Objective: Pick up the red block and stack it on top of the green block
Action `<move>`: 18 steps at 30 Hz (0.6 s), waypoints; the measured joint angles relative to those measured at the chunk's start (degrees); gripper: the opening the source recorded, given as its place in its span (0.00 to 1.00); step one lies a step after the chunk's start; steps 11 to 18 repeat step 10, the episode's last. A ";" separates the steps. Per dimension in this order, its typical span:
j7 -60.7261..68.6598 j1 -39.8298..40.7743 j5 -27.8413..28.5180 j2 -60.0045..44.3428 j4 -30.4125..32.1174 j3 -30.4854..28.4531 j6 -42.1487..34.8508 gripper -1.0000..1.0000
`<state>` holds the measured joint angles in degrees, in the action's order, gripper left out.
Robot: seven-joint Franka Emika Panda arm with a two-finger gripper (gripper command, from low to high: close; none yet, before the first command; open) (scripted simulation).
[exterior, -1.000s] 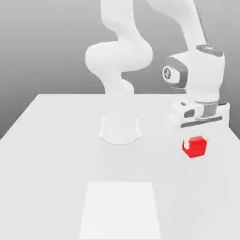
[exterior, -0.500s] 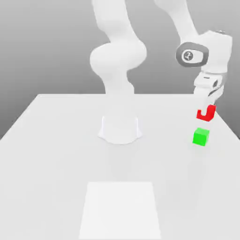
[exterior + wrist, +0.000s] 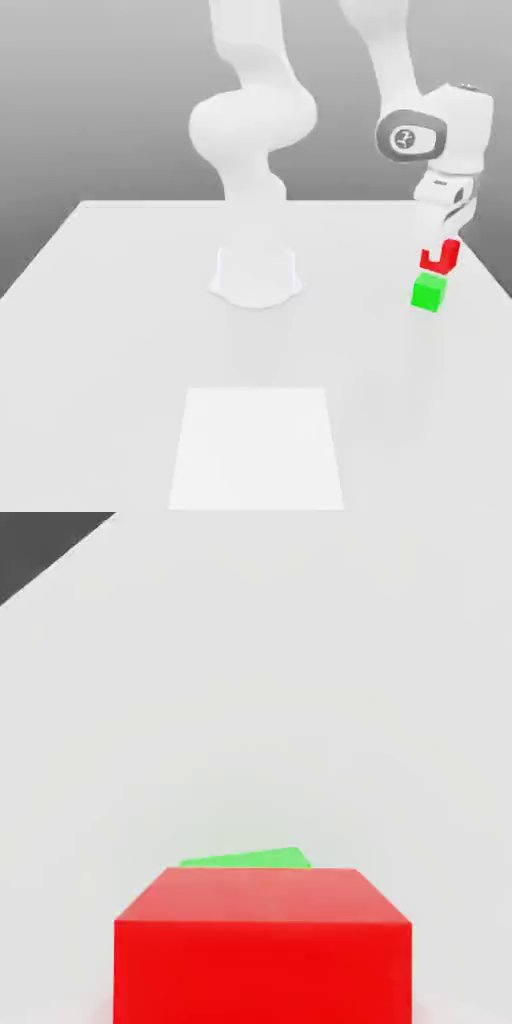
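Lowered: red block (image 3: 439, 258) in jaws, just above green block (image 3: 429, 293).

The red block (image 3: 440, 258) is a plain bright red, its faces smooth and unmarked; in the hand view (image 3: 262, 942) the top face reads a shade lighter than the front. The green block (image 3: 429, 292) is a plain bright green, also unmarked. The table (image 3: 120, 330) is pale grey-white, with a whiter rectangular patch (image 3: 258, 445) at its near edge. The arm (image 3: 250, 120) is white, with a dark grey ring at the wrist joint (image 3: 405, 138). The backdrop (image 3: 90, 90) is a grey gradient, darker lower down.
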<state>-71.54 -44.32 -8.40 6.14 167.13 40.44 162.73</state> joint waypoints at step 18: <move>-9.14 3.35 13.00 -6.89 0.04 -0.31 5.13 0.00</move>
